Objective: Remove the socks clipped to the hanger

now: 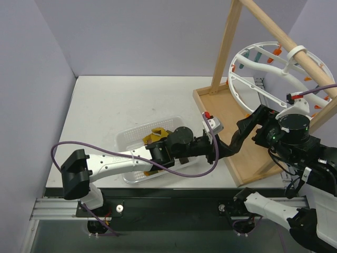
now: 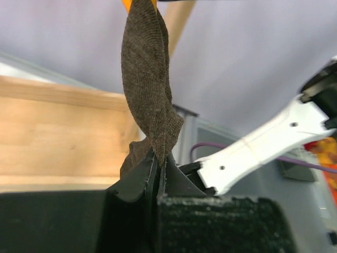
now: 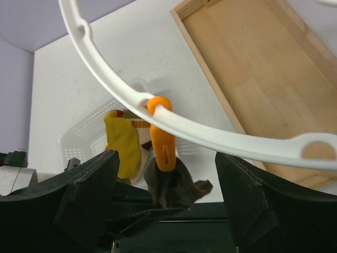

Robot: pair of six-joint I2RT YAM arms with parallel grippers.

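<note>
As the top view has it, the hanger (image 1: pixel 263 79) tilts on its pole (image 1: pixel 274 26), with a basket (image 1: pixel 124 138) of yellow socks (image 1: pixel 155 136) to its left.

From the left wrist, the left claw (image 2: pixel 158 158) is pinched together on the low end of a brown sock (image 2: pixel 147 79), which rises twisted to an orange clip (image 2: pixel 126 4) on the hanger.

From the right wrist, the right claw (image 3: pixel 168 182) stands apart under the hanger's rim, either side of that clip and clear of it.

I reckon the sock is light, limp and stretchy, so a grip close under the clip would pull truest.
</note>
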